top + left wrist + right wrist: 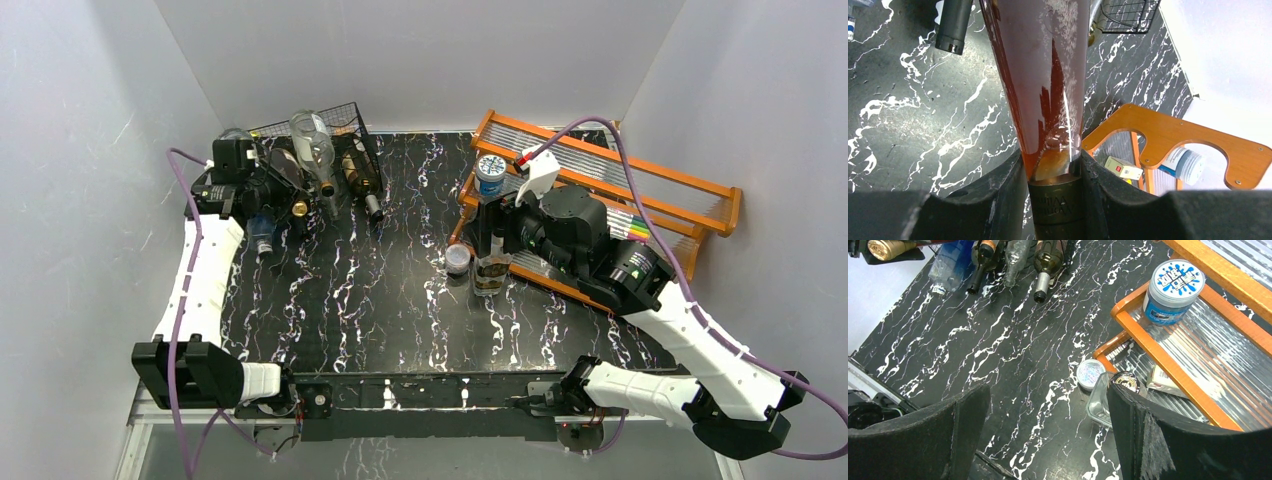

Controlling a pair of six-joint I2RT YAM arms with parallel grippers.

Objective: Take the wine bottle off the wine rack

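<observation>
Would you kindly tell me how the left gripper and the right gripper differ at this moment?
Grip: the left gripper is shut on the neck of the amber glass wine bottle, while the right gripper is open and holds nothing.
Place: the left gripper is by the black wire rack at the far left; the right gripper is beside the orange wooden shelf on the right.
Both are black two-finger grippers.

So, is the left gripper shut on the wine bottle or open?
Shut. The left gripper clamps the wine bottle by its neck, fingers touching both sides.
</observation>
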